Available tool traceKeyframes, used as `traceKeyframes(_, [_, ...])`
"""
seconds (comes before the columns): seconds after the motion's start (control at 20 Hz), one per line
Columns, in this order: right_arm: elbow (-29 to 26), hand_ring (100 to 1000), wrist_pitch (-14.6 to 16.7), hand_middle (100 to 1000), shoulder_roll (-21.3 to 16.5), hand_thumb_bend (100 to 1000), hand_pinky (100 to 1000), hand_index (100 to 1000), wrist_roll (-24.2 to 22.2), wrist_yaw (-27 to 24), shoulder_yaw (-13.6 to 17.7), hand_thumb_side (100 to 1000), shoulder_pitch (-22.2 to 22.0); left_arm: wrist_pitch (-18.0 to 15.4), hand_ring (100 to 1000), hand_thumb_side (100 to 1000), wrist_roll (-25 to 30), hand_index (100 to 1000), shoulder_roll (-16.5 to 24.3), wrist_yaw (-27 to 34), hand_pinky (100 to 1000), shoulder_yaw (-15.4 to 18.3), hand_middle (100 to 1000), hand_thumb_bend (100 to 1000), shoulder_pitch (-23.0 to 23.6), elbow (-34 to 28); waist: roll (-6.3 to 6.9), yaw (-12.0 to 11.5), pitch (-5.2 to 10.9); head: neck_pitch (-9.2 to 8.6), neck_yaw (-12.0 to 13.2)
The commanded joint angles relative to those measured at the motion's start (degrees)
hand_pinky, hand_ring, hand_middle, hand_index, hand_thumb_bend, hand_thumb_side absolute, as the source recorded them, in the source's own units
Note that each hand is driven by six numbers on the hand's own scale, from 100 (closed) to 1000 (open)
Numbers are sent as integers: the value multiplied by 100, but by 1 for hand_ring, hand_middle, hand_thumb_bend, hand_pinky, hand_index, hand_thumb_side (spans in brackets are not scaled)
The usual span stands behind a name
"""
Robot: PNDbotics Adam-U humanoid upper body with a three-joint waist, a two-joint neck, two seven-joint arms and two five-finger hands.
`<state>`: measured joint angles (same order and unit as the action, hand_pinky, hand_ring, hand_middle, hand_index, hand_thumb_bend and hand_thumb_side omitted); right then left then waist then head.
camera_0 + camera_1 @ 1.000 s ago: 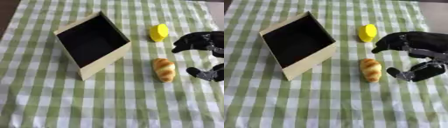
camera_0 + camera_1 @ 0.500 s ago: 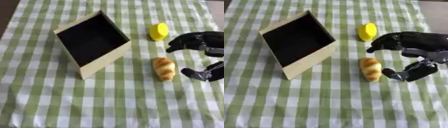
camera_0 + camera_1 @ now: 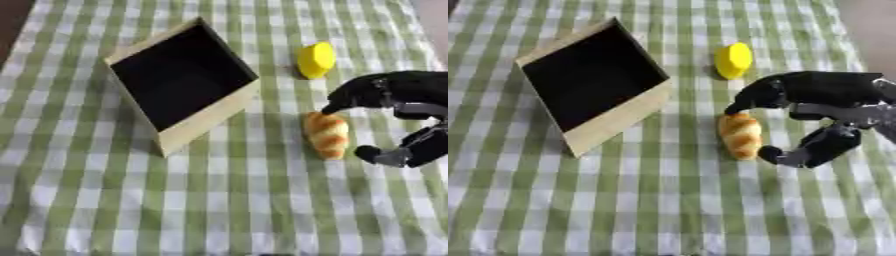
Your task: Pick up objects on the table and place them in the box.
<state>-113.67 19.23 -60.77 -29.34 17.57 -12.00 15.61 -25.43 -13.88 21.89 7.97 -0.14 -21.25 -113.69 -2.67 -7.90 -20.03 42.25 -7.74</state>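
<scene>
A golden-brown croissant point(image 3: 740, 135) lies on the green-checked cloth, right of the box. My right hand point(image 3: 824, 105) reaches in from the right, open around it: curved fingers point(image 3: 750, 100) hover above its far end and the thumb point(image 3: 802, 151) sits just off its near right side. A yellow cup-like object point(image 3: 733, 60) lies beyond the hand. The tan box point(image 3: 203, 119) with a dark inside stands tilted at left centre, its opening facing up. My left hand shows in no view.
The green and white checked cloth point(image 3: 219, 210) covers most of the table, with open room in front of the box and the croissant. A bare strip of table point(image 3: 868, 30) shows at the far right.
My right hand has moved left toward the croissant, and its fingers and thumb have come in around it. The croissant, yellow object and box have stayed in place.
</scene>
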Motion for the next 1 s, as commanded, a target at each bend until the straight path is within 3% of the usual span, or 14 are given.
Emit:
traceKeyframes(0.05, [2, 916, -56, 800, -76, 226, 946, 931, -30, 57, 27, 146, 103, -1, 745, 670, 32, 859, 35, 30, 760, 0, 782, 100, -78, -90, 17, -16, 75, 13, -35])
traceKeyframes(1.0, [628, 910, 29, 793, 190, 206, 944, 918, -32, 327, -53, 151, 387, 32, 745, 677, 62, 859, -22, -5, 763, -14, 787, 100, -106, -90, 46, -86, -144, -28, -79])
